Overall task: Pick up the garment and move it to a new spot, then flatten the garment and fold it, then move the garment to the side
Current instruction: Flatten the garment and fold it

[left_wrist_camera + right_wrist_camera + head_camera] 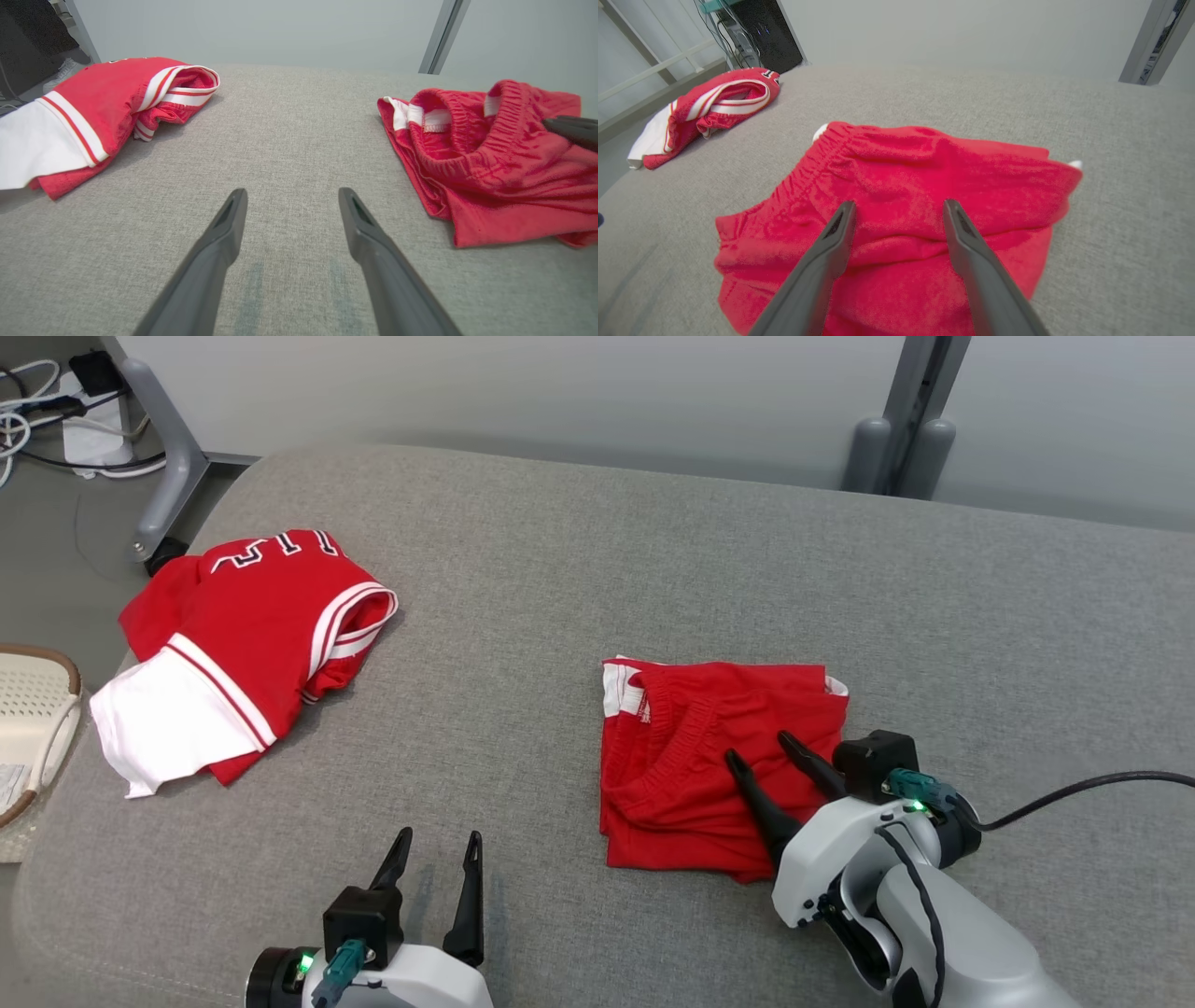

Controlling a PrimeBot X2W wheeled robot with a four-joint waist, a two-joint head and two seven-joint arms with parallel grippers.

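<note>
Wide grey fabric surface here, rounded at the near-left corner. On its right half lies a red bundle, folded roughly square, with a gathered, ribbed edge curving across the top layer and white trim peeking out at the 2 far corners. It sits flat, well apart from the surface's edges. Off the left edge, lower down, there's a pale woven basket with a brown rim. Far left, up top, a tangle of cables on the floor beside a slanted grey leg. Behind the surface, a plain pale wall, with 2 grey posts standing against it at right. A black computer tower stands past the far-left corner.
</note>
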